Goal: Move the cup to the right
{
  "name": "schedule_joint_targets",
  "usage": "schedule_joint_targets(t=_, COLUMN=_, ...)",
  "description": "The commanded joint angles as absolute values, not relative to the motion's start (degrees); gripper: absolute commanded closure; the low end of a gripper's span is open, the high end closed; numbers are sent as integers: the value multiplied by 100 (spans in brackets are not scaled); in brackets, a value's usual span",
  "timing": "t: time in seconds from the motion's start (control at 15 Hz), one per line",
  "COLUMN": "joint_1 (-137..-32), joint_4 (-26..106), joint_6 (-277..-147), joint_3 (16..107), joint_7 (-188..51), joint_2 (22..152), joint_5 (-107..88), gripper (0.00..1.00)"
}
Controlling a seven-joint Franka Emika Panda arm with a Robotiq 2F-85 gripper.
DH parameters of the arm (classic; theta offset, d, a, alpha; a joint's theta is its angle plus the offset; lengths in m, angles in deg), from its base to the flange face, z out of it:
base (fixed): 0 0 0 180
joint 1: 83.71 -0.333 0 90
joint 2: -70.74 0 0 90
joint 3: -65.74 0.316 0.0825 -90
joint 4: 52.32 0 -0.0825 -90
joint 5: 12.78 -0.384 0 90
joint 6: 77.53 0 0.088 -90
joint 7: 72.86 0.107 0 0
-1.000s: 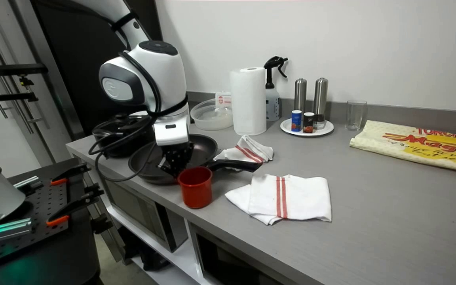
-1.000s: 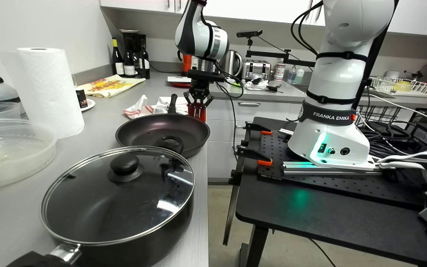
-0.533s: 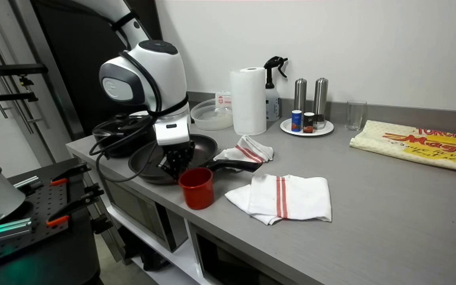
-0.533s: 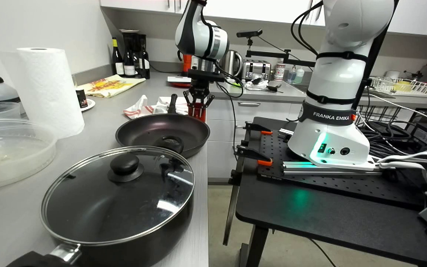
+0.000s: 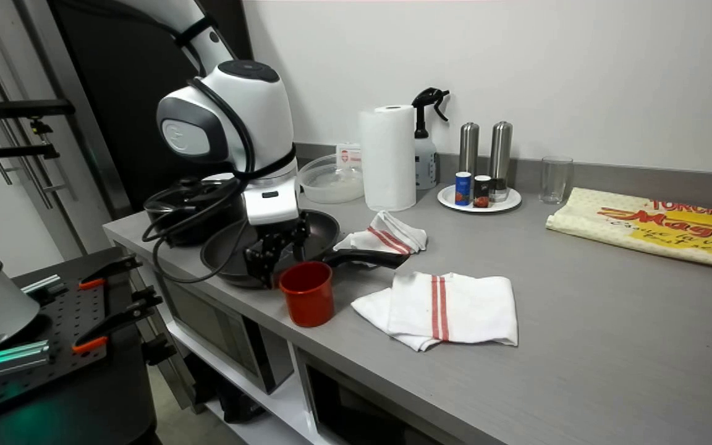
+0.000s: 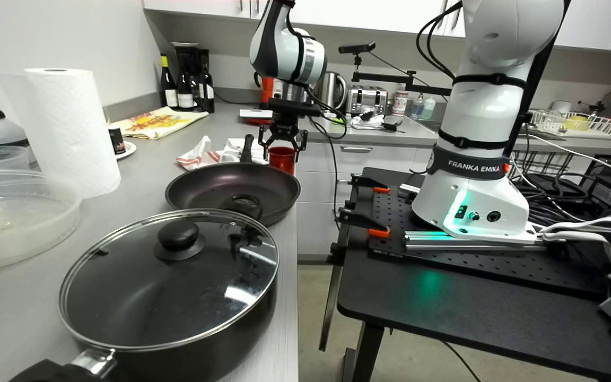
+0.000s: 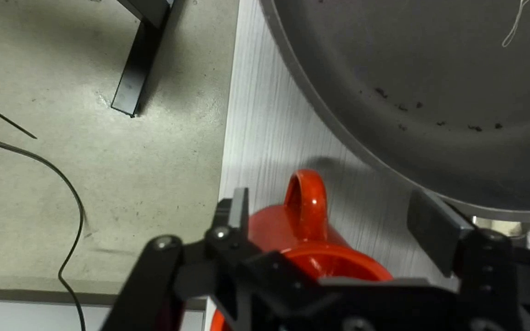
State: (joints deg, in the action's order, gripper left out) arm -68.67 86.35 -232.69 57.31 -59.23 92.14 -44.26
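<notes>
The red cup (image 5: 308, 295) stands upright near the front edge of the counter, just beside the frying pan. Its handle (image 7: 312, 200) faces the gripper in the wrist view, and the gripper's linkage covers much of the rim. My gripper (image 6: 282, 154) is open and low at the handle side of the cup. In the wrist view the handle lies between the widely parted fingers, with a gap to each. One finger (image 7: 238, 207) overlaps the edge of the cup's body; whether it touches cannot be told. The opposite finger (image 7: 435, 230) is by the pan's rim.
A black frying pan (image 6: 204, 183) sits under and beside the gripper, its handle (image 5: 371, 257) reaching past the cup. A folded white towel (image 5: 473, 309) lies to the cup's right in that exterior view. A lidded pot (image 6: 125, 292) stands beyond the pan. The counter's edge drops off beside the cup.
The fingers were together at the cup's handle and have spread apart, letting go of it. Before that the cup shifted very slightly; it has since stayed in place.
</notes>
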Motion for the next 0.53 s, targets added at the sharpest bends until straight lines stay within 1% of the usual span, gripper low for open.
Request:
schedule_joint_targets(t=0.0, joint_1=-6829, joint_4=8682, joint_6=-23403, joint_3=5811, joint_7=-6033, joint_2=9140, joint_5=-4492, gripper=0)
schedule_joint_targets(t=0.27, joint_1=-6850, joint_4=8896, joint_6=-23452, joint_3=5844, joint_7=-6059, joint_2=8853, joint_5=-4529, gripper=0)
schedule_joint_targets(t=0.47, joint_1=-7001, joint_4=9259, joint_6=-23527, joint_3=5764, joint_7=-5917, joint_2=8400, joint_5=-4375, gripper=0)
